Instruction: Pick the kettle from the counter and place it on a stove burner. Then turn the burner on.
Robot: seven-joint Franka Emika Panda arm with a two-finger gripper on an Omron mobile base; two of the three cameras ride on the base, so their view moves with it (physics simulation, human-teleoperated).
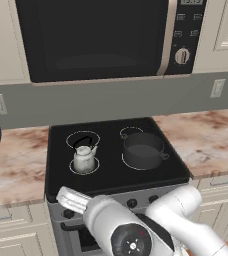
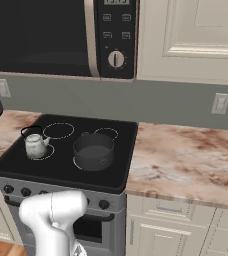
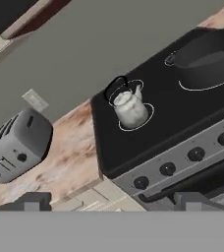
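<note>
The small silver kettle stands upright on the front-left stove burner, a thin white ring on the black glass cooktop. Nothing is touching it. My gripper hangs low in front of the stove's left side, well short of the kettle. It is open, its two dark fingertips standing wide apart with nothing between them. The pinkish-beige counter runs along both sides of the stove.
A dark grey two-handled pot sits on the right burners. A row of black knobs lines the stove front. A toaster stands on the left counter. A microwave hangs above the cooktop.
</note>
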